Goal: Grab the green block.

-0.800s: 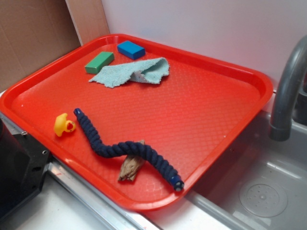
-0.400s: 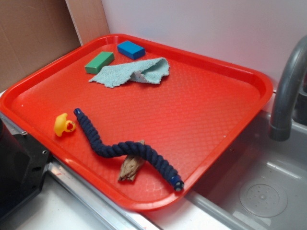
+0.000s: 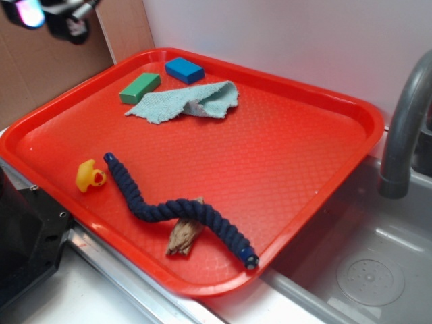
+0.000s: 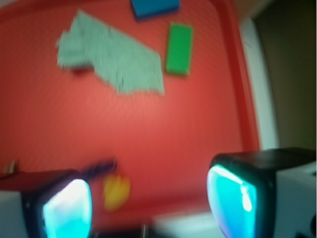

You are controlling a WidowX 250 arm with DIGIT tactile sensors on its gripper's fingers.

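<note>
The green block point(image 3: 140, 88) lies flat at the far left of the red tray point(image 3: 283, 155), beside the blue block point(image 3: 184, 69) and the pale teal cloth point(image 3: 185, 102). My gripper point(image 3: 50, 13) shows at the top left corner of the exterior view, high above the tray's left edge and well clear of the block. In the blurred wrist view my gripper point(image 4: 151, 206) is open and empty, its two cyan-lit fingers point(image 4: 233, 201) wide apart. The green block point(image 4: 179, 48) sits far ahead, at the top of that view.
A yellow rubber duck point(image 3: 90, 176), a dark blue rope toy point(image 3: 177, 208) and a brown scrap point(image 3: 185, 235) lie on the tray's near half. A grey faucet point(image 3: 403, 128) and sink point(image 3: 364, 270) stand to the right. Cardboard point(image 3: 47, 67) stands at the left.
My gripper has come into the exterior view at the top left corner; before it was out of sight. Nothing on the tray has moved.
</note>
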